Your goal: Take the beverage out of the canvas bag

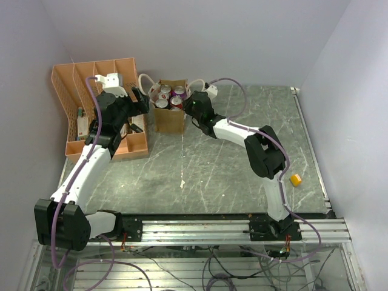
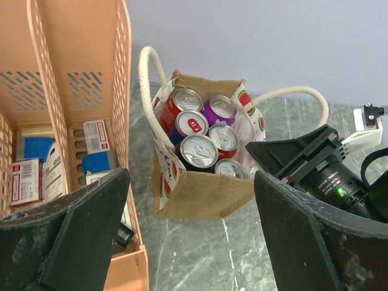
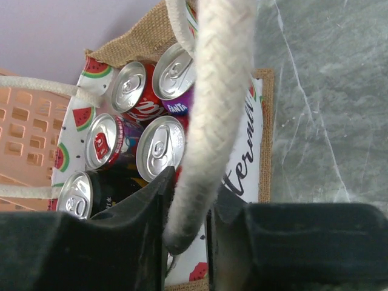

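Plainly, the canvas bag (image 2: 200,194) stands upright near the far left corner of the bench (image 1: 242,151), just beside the orange file rack (image 1: 91,79), with its mouth open upward. Six beverage cans (image 2: 199,151) show in the left wrist view, standing upright and packed shoulder to shoulder. The right wrist view shows only five tops, the rest being hidden behind the fingers.

The cans look like stiff, smooth aluminium, likely slippery on the wall and, if full, fairly heavy for their size. The best hold is probably from above, with the fingers either side of the upper wall just under the rim. The tight packing leaves little gap for fingers to enter, so a can against the bag's wall seems the easier one. The bag itself is soft and light and may well rise with a can unless it is held down.

The bag has two cream rope handles. The right gripper (image 3: 191,194) is closed on one rope handle (image 3: 212,109) at the side away from the rack. The left gripper (image 2: 191,182) is beside the bag, by the rack's edge, spread wide and holding nothing. One small yellow object (image 1: 295,179) lies near the bench's right edge, well apart.
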Controlling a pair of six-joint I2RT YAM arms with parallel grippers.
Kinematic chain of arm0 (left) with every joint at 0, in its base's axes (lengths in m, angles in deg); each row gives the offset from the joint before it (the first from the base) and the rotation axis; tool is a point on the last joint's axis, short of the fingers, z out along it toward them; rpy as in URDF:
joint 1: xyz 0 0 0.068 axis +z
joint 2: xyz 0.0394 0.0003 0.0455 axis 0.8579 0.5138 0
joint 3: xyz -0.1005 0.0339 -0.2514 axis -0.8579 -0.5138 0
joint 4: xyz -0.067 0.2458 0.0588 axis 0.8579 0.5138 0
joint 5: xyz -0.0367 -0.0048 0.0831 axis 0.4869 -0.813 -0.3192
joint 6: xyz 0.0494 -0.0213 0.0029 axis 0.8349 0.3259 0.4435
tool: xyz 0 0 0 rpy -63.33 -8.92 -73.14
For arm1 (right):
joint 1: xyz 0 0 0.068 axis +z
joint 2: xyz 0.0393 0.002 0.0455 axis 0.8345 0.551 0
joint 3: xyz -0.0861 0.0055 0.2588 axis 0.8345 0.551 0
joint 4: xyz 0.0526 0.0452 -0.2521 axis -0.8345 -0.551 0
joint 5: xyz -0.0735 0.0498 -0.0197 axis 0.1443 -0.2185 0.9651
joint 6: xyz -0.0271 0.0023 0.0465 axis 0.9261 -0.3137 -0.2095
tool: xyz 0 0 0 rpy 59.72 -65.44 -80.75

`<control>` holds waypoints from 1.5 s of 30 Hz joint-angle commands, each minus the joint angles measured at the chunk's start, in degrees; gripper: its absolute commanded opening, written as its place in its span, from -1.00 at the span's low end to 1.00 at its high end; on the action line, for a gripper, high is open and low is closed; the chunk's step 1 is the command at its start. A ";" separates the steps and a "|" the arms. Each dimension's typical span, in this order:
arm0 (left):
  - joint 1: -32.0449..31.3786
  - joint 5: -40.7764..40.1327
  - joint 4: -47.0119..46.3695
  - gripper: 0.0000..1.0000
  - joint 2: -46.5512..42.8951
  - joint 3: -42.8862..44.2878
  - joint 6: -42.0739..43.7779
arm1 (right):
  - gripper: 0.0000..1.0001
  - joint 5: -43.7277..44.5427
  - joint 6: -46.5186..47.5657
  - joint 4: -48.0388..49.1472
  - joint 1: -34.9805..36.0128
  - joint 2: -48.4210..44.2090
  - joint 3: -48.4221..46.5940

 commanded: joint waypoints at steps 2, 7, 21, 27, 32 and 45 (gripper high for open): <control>1.57 -0.39 -1.67 0.89 -0.48 1.87 -0.10 | -0.71 2.86 1.51 -6.21 1.15 -0.86 0.01; 1.73 -0.49 -1.69 0.89 -0.59 1.74 0.22 | -1.00 1.08 2.35 -5.79 1.64 -3.29 2.65; 2.22 -1.85 -1.16 0.89 -0.37 1.92 1.23 | -1.00 -9.20 2.37 -1.82 3.89 -11.64 13.67; 2.31 -2.31 -1.03 0.89 -1.15 1.85 1.38 | -1.00 -14.08 3.68 -0.63 4.40 -16.11 19.74; 2.31 -2.51 -0.79 0.89 -1.57 1.92 1.58 | -1.00 -17.19 6.91 -2.10 5.18 -20.64 24.52; 2.48 -1.00 -0.42 0.89 -2.24 2.47 1.42 | -1.00 -17.95 10.78 -3.64 11.90 -33.23 41.54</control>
